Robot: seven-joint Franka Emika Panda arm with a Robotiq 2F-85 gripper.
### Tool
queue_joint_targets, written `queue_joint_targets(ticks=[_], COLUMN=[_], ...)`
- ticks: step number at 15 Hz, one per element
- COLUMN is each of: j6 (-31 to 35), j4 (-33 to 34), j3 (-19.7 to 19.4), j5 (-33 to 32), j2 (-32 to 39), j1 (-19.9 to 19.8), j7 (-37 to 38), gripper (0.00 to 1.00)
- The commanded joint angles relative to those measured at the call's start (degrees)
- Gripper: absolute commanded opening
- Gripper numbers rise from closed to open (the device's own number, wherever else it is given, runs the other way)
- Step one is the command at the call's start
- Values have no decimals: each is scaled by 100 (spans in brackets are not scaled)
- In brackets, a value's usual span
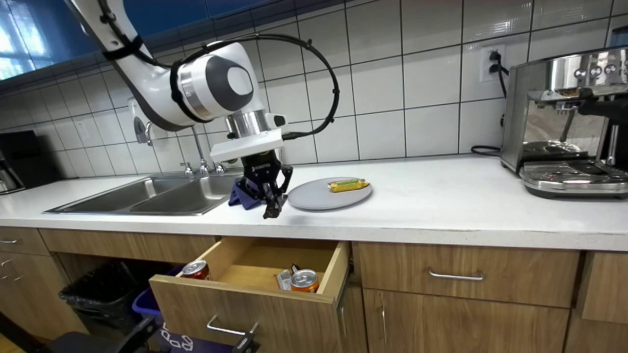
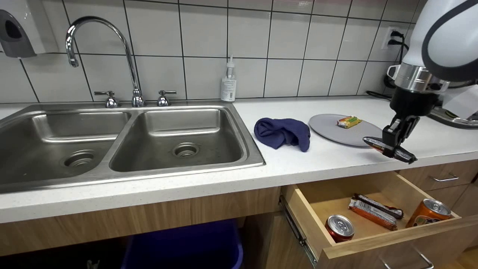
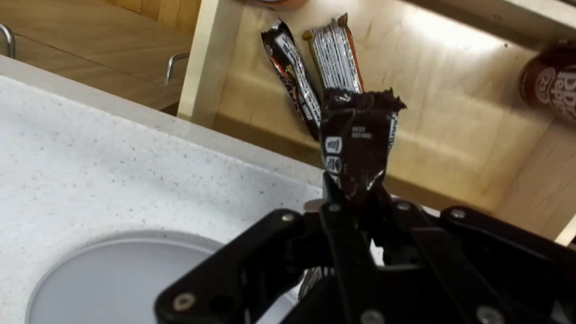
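One brown-wrapped chocolate bar (image 3: 360, 150) was pinched near its middle by the hand (image 2: 393, 149), presumably for balance, ends jutting free, aloft near the open drawer (image 1: 284, 318), whose walls penned in two more bars (image 2: 373, 215).

The double sink (image 2: 244, 138), chrome faucet (image 2: 134, 76), tiled backsplash (image 1: 431, 83) and espresso machine (image 1: 571, 122) mark this as a kitchen.

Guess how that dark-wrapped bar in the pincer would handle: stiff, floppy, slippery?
Probably fairly stiff: the dark-wrapped bar juts out straight on both sides of the pincer. Its shiny surface may be slippery, and its slim shape suggests it is light.
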Motion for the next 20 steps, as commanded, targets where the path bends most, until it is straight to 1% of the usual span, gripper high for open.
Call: queue_joint_targets(ticks=[1, 5, 9, 15, 20], j6=[99, 134, 226, 192, 206], j4=[-643, -990, -1156, -1079, -919], j3=[-82, -173, -226, -184, -126], j5=[-499, -1006, -1267, -1407, -1745], j2=[-578, -743, -744, -545, -284], j1=[-76, -93, -91, -38, 5], j7=[-438, -816, -1237, -1755, -1769], gripper=[4, 4, 4, 4, 4])
